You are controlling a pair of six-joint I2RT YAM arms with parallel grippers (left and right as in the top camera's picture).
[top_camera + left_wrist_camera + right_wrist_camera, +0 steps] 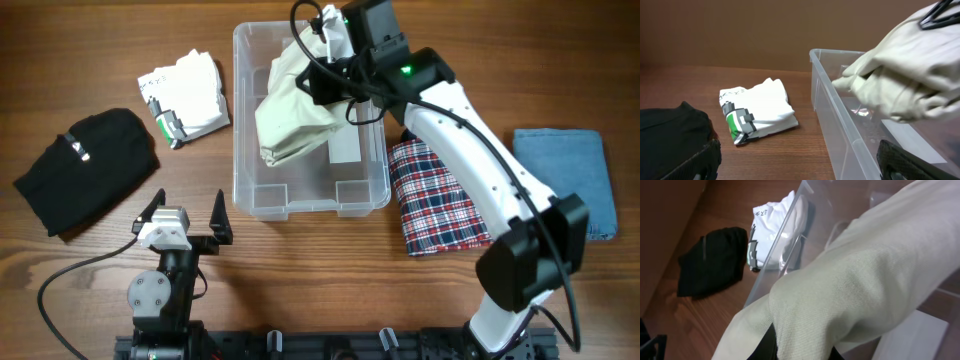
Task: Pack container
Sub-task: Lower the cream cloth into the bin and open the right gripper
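The container [240, 120] is a clear rectangular bin standing at the middle of the table. A cream garment [295, 110] hangs bunched over its inside, and my right gripper [335, 75] is shut on the garment's top near the bin's far right side. In the right wrist view the cream garment [850, 285] fills about half the frame and covers most of the right gripper [802, 352]; the container's wall [785, 245] shows behind it. My left gripper [185, 215] stands open and holds nothing, well above the table at the bin's front left. Its view shows the container [840, 125] and the garment [900, 85] at right.
A folded white printed shirt [185, 95] and a black garment [85, 170] lie left of the bin. A folded plaid cloth [435, 200] lies against the bin's right side under the right arm. A folded blue cloth [565, 175] lies at the far right.
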